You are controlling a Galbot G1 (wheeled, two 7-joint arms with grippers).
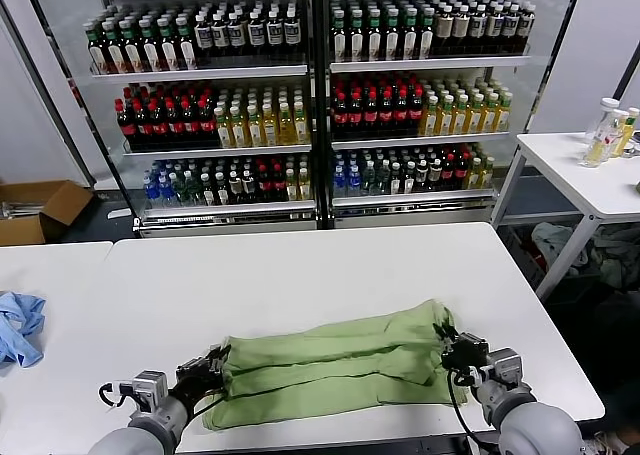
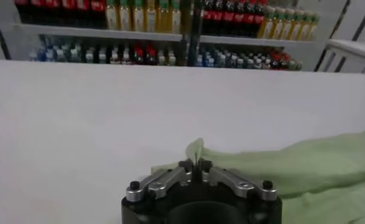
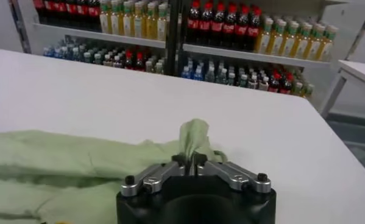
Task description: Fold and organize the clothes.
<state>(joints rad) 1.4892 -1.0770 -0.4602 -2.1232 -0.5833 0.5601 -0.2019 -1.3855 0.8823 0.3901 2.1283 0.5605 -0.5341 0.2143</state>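
Note:
The light green T-shirt (image 1: 335, 360) lies in a long folded band across the near part of the white table (image 1: 300, 275). My left gripper (image 1: 215, 363) is shut on the shirt's left end; in the left wrist view (image 2: 195, 164) a pinch of green cloth (image 2: 194, 149) stands up between its fingertips. My right gripper (image 1: 448, 347) is shut on the shirt's right end; in the right wrist view (image 3: 191, 161) a tuft of green cloth (image 3: 193, 137) rises from its closed jaws. The shirt's print does not show.
A light blue cloth (image 1: 20, 327) lies on the adjoining table at the left. Drink coolers (image 1: 310, 95) full of bottles stand behind. A side table (image 1: 590, 170) with bottles is at the right. A cardboard box (image 1: 40, 210) sits on the floor at the left.

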